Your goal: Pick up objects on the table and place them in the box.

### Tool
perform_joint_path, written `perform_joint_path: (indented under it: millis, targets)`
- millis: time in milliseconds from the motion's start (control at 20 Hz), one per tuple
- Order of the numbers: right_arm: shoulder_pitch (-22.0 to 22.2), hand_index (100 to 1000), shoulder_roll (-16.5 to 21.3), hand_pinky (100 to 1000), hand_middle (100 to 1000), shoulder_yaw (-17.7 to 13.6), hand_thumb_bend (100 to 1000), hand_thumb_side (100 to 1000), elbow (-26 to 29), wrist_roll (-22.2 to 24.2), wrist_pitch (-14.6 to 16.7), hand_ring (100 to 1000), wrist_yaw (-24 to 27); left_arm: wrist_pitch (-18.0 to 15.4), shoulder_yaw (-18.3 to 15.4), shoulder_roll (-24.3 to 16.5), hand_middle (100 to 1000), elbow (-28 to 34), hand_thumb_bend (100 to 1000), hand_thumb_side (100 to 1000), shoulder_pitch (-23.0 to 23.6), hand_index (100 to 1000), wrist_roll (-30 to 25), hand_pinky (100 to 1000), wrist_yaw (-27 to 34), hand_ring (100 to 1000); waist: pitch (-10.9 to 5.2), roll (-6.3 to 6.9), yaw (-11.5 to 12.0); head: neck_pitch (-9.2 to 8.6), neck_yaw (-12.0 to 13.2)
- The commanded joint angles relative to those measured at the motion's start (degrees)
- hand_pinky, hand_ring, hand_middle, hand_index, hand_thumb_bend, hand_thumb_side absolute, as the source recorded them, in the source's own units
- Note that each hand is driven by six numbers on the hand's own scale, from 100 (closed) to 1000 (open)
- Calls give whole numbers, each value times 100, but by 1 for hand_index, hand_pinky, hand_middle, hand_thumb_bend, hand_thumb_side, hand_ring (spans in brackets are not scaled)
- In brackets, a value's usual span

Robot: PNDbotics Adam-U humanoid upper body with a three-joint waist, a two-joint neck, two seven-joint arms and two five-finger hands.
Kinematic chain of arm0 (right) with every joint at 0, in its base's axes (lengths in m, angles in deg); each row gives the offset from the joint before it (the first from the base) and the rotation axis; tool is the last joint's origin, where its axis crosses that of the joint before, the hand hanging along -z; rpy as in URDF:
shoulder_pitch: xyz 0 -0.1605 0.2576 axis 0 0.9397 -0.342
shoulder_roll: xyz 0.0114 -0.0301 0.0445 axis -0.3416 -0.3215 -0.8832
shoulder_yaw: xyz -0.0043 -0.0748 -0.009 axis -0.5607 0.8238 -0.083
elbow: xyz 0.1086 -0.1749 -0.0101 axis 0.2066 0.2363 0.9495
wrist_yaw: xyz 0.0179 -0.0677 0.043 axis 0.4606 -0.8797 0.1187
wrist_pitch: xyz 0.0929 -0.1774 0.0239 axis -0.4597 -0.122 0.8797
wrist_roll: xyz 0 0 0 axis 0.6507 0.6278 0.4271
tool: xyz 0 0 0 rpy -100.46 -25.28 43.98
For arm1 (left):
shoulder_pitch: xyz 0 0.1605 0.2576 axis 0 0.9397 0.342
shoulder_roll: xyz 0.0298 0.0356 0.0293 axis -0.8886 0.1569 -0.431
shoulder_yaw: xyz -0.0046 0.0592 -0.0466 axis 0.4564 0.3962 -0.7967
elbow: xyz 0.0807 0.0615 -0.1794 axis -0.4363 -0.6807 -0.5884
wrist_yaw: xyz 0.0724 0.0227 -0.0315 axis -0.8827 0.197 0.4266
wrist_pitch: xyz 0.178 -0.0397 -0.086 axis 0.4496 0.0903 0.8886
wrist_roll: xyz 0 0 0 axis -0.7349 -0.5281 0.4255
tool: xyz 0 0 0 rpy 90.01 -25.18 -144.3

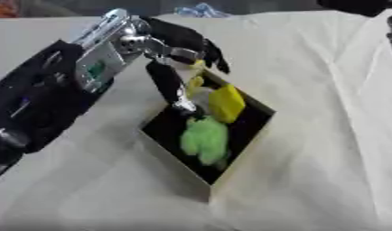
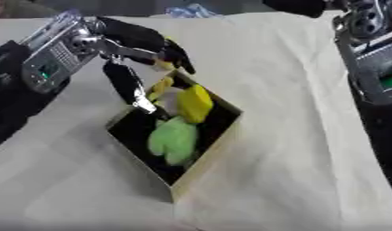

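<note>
The left robot hand (image 1: 171,54) is held over the far corner of the box (image 1: 239,151), fingers spread and holding a yellow-orange toy, near the yellow toy (image 1: 227,103) and green toy (image 1: 205,140).

Soft, even light falls on the pale cloth (image 1: 310,67), bright but without glare. Both views are blurred throughout, edges smeared, the far edge most of all. The box (image 1: 240,149) casts a faint shadow along its near side, and its dark inside shows little detail. Small highlights glint on the left hand (image 1: 171,54) and its silver joints.
</note>
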Motion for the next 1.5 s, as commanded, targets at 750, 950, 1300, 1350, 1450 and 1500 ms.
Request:
perform_joint_path:
  millis: [750,950,1300,1350,1450,1500]
  targets:
    - [-86,806,77,885,664,-79,100,298,120,-45,-7,867,0,557,-2074,-174,783,-1708,420,528,-425,883,1139,817,-992,797,-111,-6,-39,-20,-3]
    - [-119,806,77,885,664,-80,100,301,118,-50,-8,867,4,215,-2480,93,786,-2675,482,532,-588,887,1260,821,-1485,803,-71,-14,-86,-45,23]
    - [-235,806,41,885,663,-44,100,304,116,-16,-3,867,16,-263,-2840,415,776,-3594,592,541,-774,864,1228,828,-2128,812,51,21,-238,-179,125]
    - [-251,805,37,885,663,-42,100,303,118,-14,-2,867,17,-293,-2896,448,776,-3655,590,544,-786,863,1280,830,-2214,813,64,25,-262,-203,136]
    - [-282,805,31,885,663,-38,100,304,119,-15,-2,867,18,-329,-2993,498,777,-3753,587,553,-814,864,1376,832,-2326,814,90,29,-305,-247,154]
    - [-296,805,27,885,663,-33,100,304,119,-13,-1,867,19,-323,-3043,525,780,-3795,590,553,-830,869,1426,832,-2368,815,105,32,-327,-270,167]
